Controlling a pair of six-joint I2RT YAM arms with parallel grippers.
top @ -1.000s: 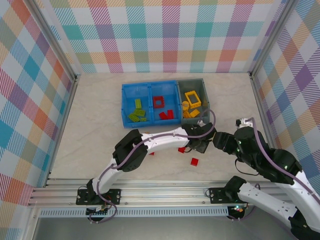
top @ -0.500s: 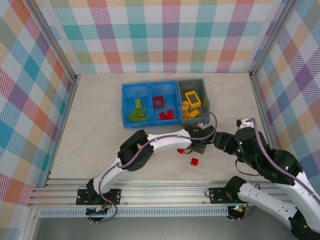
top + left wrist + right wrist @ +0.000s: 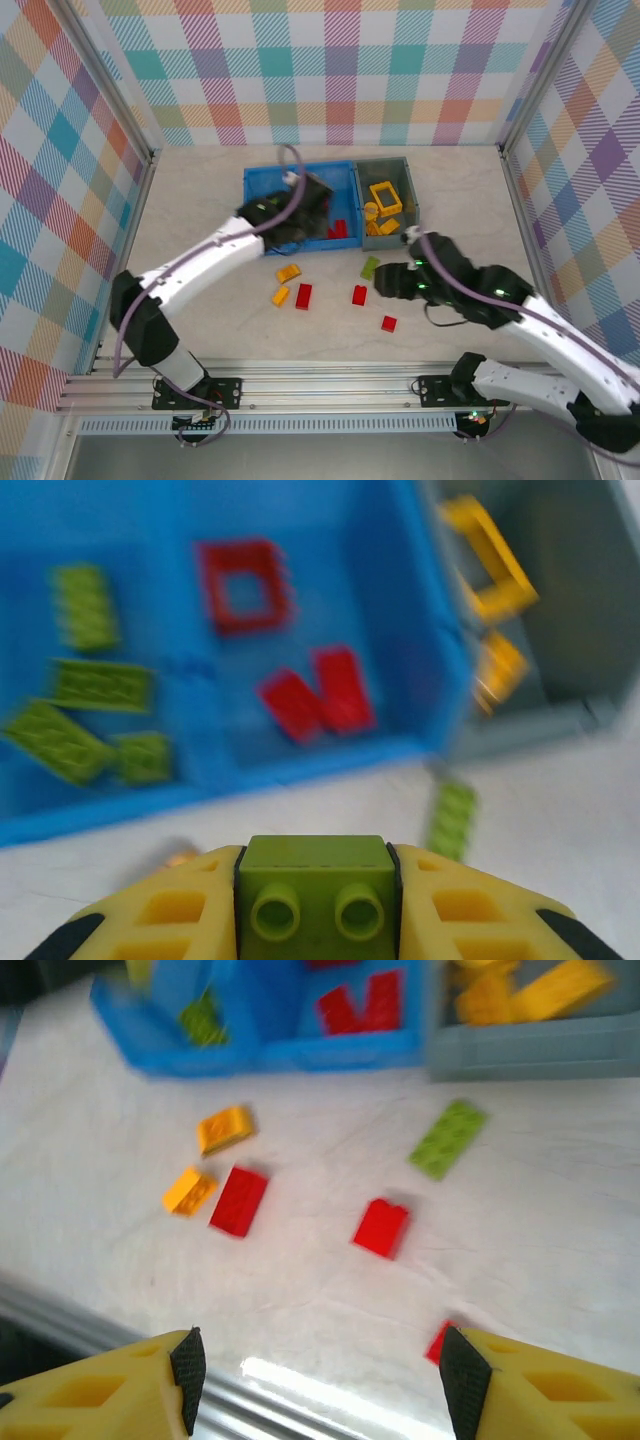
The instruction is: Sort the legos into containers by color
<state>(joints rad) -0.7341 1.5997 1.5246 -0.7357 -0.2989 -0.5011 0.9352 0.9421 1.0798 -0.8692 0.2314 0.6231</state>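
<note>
My left gripper [image 3: 317, 905] is shut on a small green brick [image 3: 316, 865] and hangs at the near edge of the blue bin [image 3: 250, 215]. That bin's left compartment holds green legos [image 3: 100, 685]; its right one holds red ones [image 3: 320, 695]. Beside it, the grey bin [image 3: 410, 190] holds yellow pieces [image 3: 384, 196]. Loose on the table lie two orange bricks [image 3: 224, 1128] [image 3: 188, 1190], a green plate [image 3: 447, 1138] and three red bricks [image 3: 238, 1200] [image 3: 381, 1227] [image 3: 440, 1342]. Above them my right gripper [image 3: 322, 1380] is open and empty.
The metal rail [image 3: 320, 372] runs along the table's near edge, just below my right gripper. Checkered walls [image 3: 60, 200] enclose the table on the left, back and right. The left arm [image 3: 190, 265] stretches diagonally over the left half of the table.
The left arm swung from the table's middle up and left to the blue bin, shutting on the green brick. The right arm shifted left and lower. Bricks hidden under the left arm now show.
</note>
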